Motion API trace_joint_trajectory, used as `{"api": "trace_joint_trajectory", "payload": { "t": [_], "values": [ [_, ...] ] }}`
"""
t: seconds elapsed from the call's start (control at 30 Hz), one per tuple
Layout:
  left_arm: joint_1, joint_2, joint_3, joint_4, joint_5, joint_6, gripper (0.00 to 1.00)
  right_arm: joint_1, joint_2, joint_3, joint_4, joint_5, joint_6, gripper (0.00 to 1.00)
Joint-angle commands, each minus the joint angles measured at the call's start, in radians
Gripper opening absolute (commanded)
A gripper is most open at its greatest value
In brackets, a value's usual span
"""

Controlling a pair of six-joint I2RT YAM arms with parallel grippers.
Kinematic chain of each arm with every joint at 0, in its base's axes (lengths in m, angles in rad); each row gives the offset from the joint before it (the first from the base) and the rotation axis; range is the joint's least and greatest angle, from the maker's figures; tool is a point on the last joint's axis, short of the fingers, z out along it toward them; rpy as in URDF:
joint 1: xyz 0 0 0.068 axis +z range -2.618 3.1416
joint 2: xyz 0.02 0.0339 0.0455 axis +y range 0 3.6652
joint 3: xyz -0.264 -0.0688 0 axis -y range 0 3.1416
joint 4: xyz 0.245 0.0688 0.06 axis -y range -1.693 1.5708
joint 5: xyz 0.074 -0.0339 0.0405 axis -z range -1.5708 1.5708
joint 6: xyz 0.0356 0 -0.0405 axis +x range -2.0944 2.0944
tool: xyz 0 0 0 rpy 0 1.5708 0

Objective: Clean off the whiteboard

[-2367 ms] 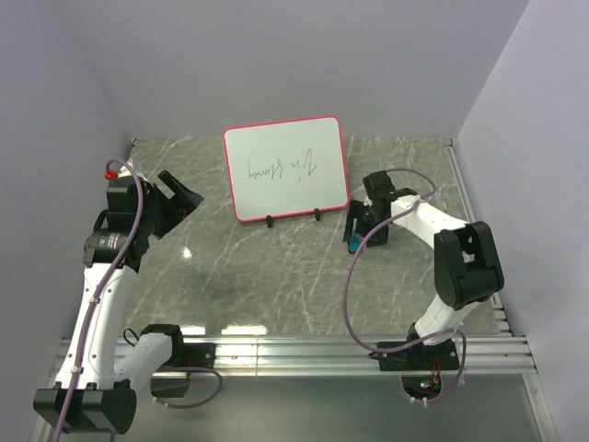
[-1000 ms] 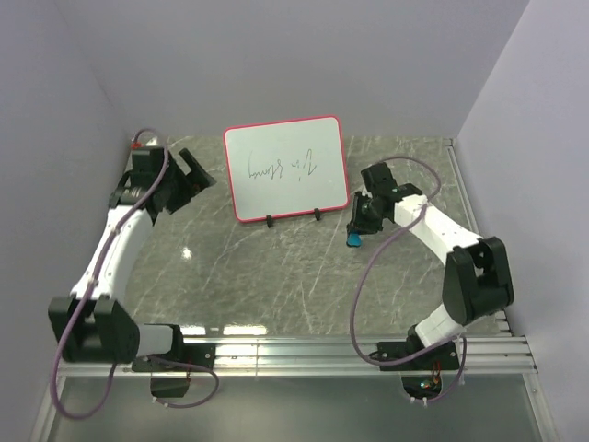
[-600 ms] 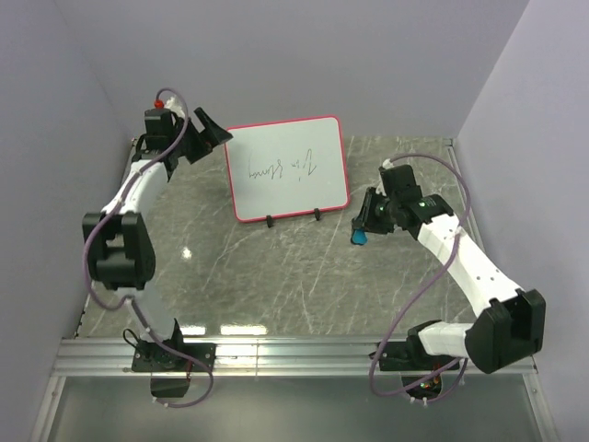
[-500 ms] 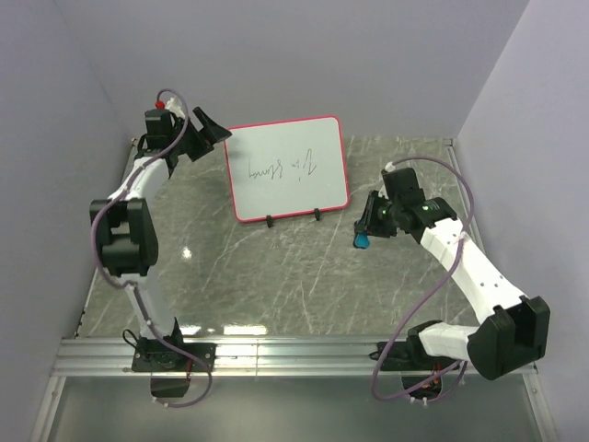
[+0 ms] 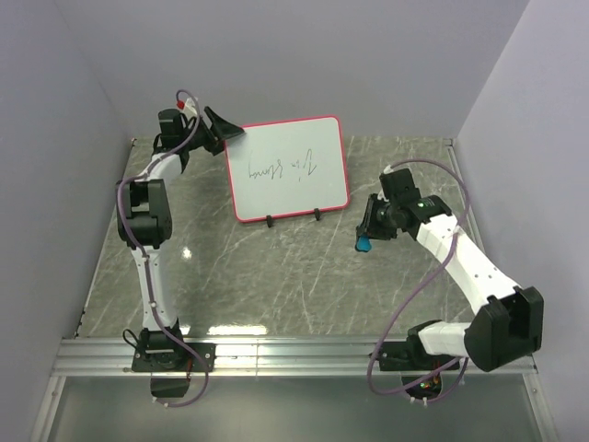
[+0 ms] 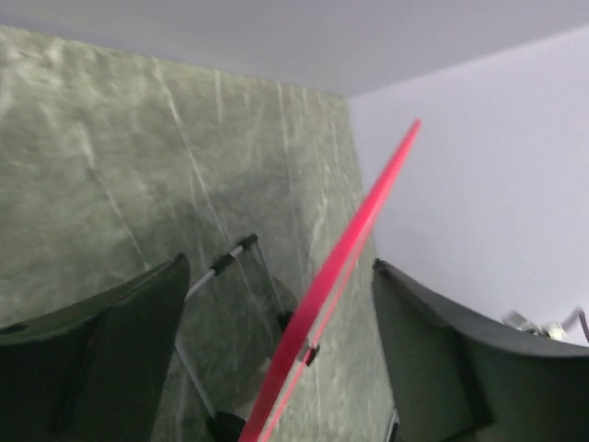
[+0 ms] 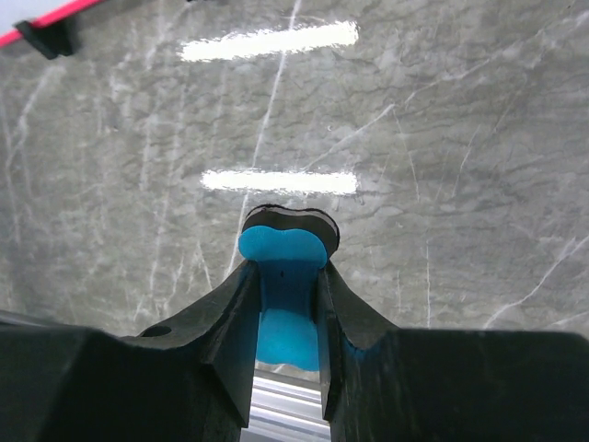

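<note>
The whiteboard [image 5: 285,170] stands tilted at the back of the table on two black feet, with dark handwriting [image 5: 281,168] across it. My left gripper [image 5: 225,132] is at its upper left corner. In the left wrist view the red frame [image 6: 354,244] runs edge-on between the open fingers [image 6: 101,359], with a gap on both sides of my left gripper [image 6: 278,265]. My right gripper [image 5: 366,238] hovers right of the board, shut on a blue eraser [image 7: 281,244] whose dark felt faces away. The eraser [image 5: 363,244] is clear of the board.
A wire stand leg [image 6: 221,267] props the board from behind. One black foot [image 7: 41,37] shows at the right wrist view's top left. The back wall stands close behind the board, and an aluminium rail [image 5: 294,354] runs along the near edge.
The left arm has stretched back and right until its open jaws straddle the board's upper left corner, and they have narrowed a little. The right gripper with the eraser has drifted slightly right.
</note>
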Motion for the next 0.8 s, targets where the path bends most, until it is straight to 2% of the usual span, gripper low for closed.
{"api": "trace_joint_trajectory", "payload": {
  "t": [0.0,0.2,0.27,0.3,0.33,0.4,0.53,0.77],
  "values": [
    [-0.016,-0.019,-0.023,0.118,0.137,-0.035,0.83,-0.005,0.045,0.02,0.03,0.002,-0.013,0.0],
    [-0.028,-0.122,-0.246,0.14,0.146,0.018,0.61,-0.005,0.084,0.052,0.041,0.002,-0.03,0.0],
    [-0.034,-0.154,-0.31,0.14,0.142,0.038,0.46,-0.005,0.087,0.055,0.043,-0.006,-0.033,0.0],
    [-0.038,-0.165,-0.325,0.128,0.137,0.046,0.28,-0.005,0.085,0.055,0.044,-0.007,-0.033,0.0],
    [-0.039,-0.184,-0.341,0.114,0.122,0.057,0.06,-0.005,0.084,0.055,0.047,-0.015,-0.031,0.0],
    [-0.039,-0.211,-0.387,0.075,0.108,0.09,0.0,-0.005,0.079,0.055,0.05,-0.02,-0.031,0.0],
    [-0.07,-0.313,-0.503,0.036,0.076,0.153,0.0,-0.007,0.07,0.053,0.065,-0.041,-0.03,0.0],
    [-0.128,-0.49,-0.674,-0.131,-0.008,0.308,0.0,-0.005,0.067,0.089,0.153,-0.124,0.007,0.0]
  ]
}}
